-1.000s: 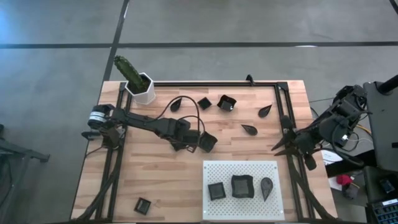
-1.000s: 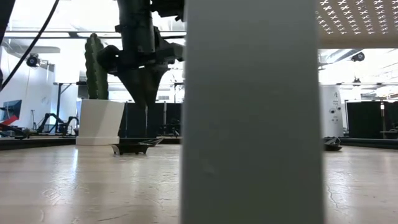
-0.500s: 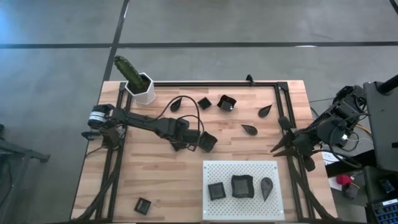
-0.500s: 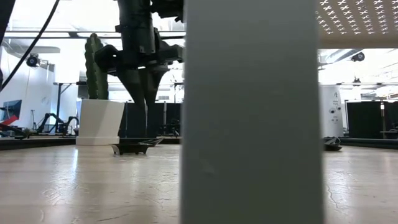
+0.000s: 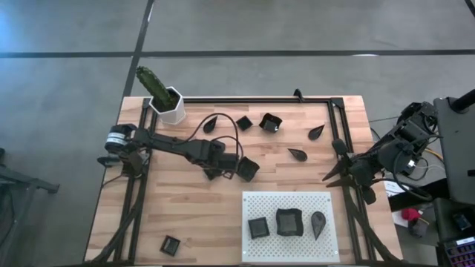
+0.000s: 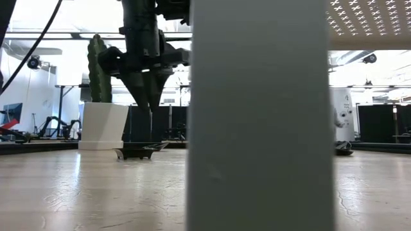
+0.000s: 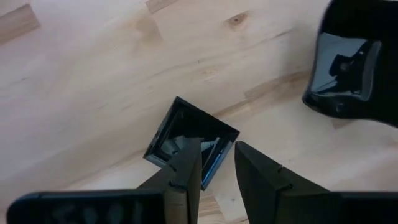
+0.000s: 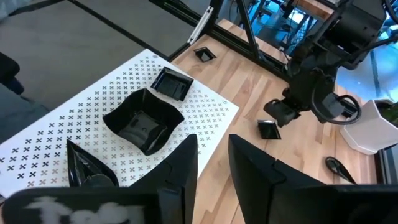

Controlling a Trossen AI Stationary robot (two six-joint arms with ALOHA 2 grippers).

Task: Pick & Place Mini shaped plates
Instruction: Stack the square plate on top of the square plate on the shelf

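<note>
— Where did we have the left gripper (image 7: 217,163) at that moment?

— Over the middle of the surface (image 5: 185,222), low above a small square plate (image 7: 190,141). Its jaws were parted and still above that plate, neither finger inside or beside its rim. They had not closed on it, so we held nothing.

— And the rest of the mini shaped plates?

— Three lay on the white perforated board (image 5: 289,204): a flat square plate (image 5: 257,228), a wavy-edged plate (image 5: 288,221) and a teardrop plate (image 5: 318,222). Others were scattered along the far side of the surface near the cactus pot (image 5: 168,104), and one sat alone at the near left corner (image 5: 170,245).

— The right gripper (image 8: 211,155)?

— It waited at the right edge of the surface, jaws parted and empty, looking toward the board.

— How did we expect the plate to handle?

— We judged it light, rigid and glossy, so likely slippery. A pinch on one thin wall, near its middle, looked best, and firm, or we feared it would swing or slip on lifting.
</note>
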